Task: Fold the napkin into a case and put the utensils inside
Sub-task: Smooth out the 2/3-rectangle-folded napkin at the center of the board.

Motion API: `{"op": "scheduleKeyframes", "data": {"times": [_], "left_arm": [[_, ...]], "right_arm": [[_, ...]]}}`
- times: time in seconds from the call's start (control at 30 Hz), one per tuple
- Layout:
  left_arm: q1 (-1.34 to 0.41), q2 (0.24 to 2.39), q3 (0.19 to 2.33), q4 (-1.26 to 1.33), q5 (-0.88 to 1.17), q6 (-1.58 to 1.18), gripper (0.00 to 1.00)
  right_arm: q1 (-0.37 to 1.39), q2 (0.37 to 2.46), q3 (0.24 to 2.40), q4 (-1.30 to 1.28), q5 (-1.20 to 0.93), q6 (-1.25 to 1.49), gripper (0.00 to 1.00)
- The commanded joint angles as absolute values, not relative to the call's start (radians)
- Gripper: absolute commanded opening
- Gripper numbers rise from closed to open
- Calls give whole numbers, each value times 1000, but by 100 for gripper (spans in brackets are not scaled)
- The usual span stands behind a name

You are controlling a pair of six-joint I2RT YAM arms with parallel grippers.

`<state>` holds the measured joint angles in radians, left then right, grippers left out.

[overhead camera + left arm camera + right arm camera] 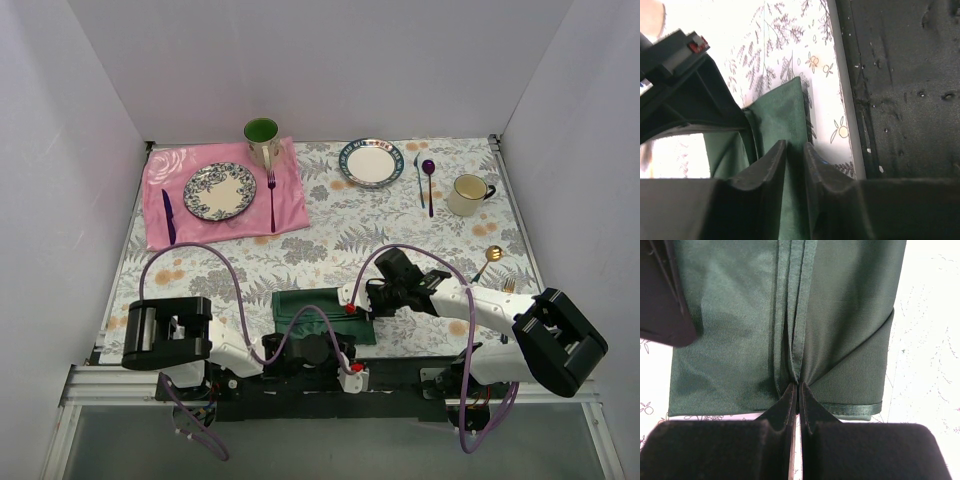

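Note:
The dark green napkin (305, 305) lies folded near the table's front edge, between both arms. My right gripper (358, 312) is shut on its right side. In the right wrist view the fingertips (792, 395) pinch gathered pleats of the napkin (730, 330). My left gripper (328, 338) is at the napkin's near edge. In the left wrist view its gripper (795, 145) stands nearly closed, with a layer of the napkin (782, 110) in the narrow gap. A gold spoon (492, 254) and a gold fork head (508, 286) lie to the right, beside the right arm.
A pink cloth (290, 205) at the back left carries a patterned plate (219, 191), a pink fork (271, 195) and a blue knife (168, 215). A green mug (262, 140), a white plate (371, 162), a purple spoon (429, 180) and a cream mug (468, 195) stand farther back.

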<state>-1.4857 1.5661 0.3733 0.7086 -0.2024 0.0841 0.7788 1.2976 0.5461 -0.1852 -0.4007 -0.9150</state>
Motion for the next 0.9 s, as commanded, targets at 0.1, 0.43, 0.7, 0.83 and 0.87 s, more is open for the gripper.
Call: {"op": "scheduleKeyframes", "data": {"times": [0.1, 0.43, 0.7, 0.83, 0.87], "left_arm": [[-1445, 1491, 364, 690, -203, 31, 4], [-1382, 1358, 390, 500, -104, -172, 0], [-1345, 1338, 371, 477, -57, -201, 0], [-1345, 1321, 356, 477, -57, -193, 9], [-1345, 1319, 354, 477, -60, -187, 16]], "right_arm": [[782, 1301, 525, -288, -445, -907, 1], [782, 1269, 499, -272, -437, -927, 1], [779, 1256, 486, -247, -440, -928, 1], [779, 1269, 486, -241, -433, -927, 1], [779, 1272, 492, -241, -431, -920, 1]]}}
